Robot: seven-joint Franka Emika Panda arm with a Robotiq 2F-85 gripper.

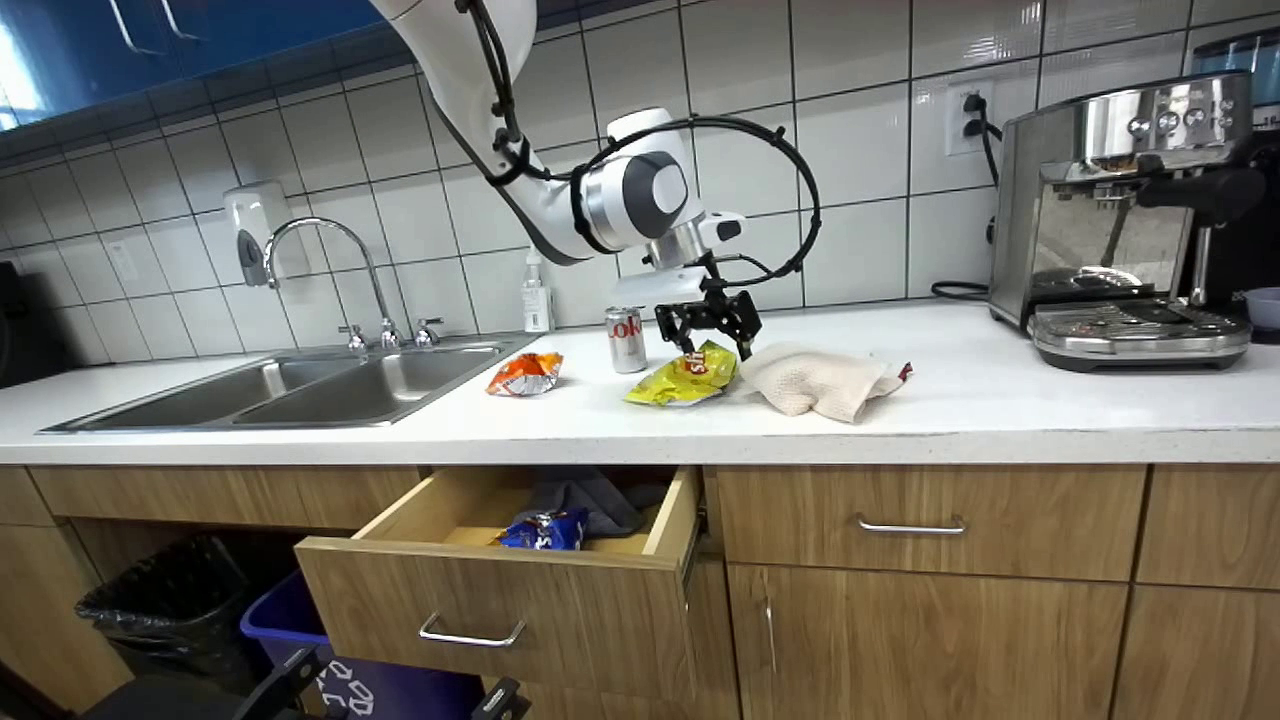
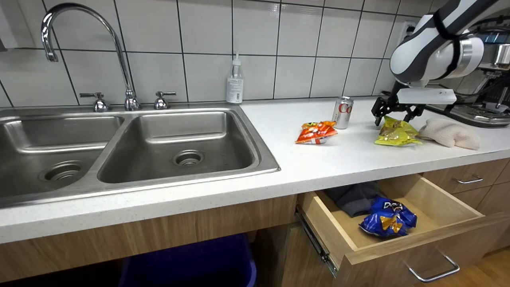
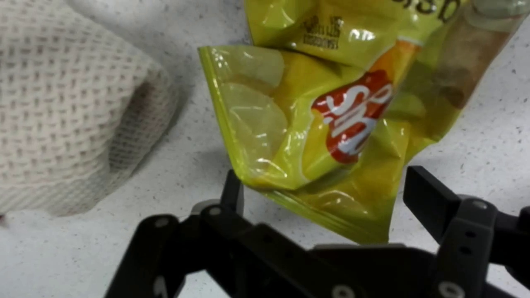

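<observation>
My gripper [image 1: 716, 348] [image 2: 392, 120] points down over a yellow chip bag [image 1: 680, 383] [image 2: 397, 134] in both exterior views. In the wrist view the gripper [image 3: 325, 186] is open, its black fingers [image 3: 432, 203] on either side of the sealed end of that yellow bag [image 3: 261, 120]. The bag lies crumpled on the white counter, and one corner overlaps a fingertip; contact I cannot tell. Beside it is a beige woven cloth [image 1: 815, 380] [image 3: 70, 107]. A silver soda can [image 1: 626, 345] [image 2: 342, 113] stands upright on the bag's other side, with an orange snack bag [image 1: 525, 375] [image 2: 316, 132] nearby.
Below the counter a drawer [image 1: 500, 600] stands pulled out, holding a blue snack bag [image 2: 388, 219] and dark grey cloth [image 2: 352, 197]. A double sink [image 2: 265, 157] and a coffee machine [image 1: 1130, 220] flank the counter area. A soap bottle [image 2: 235, 85] stands by the wall.
</observation>
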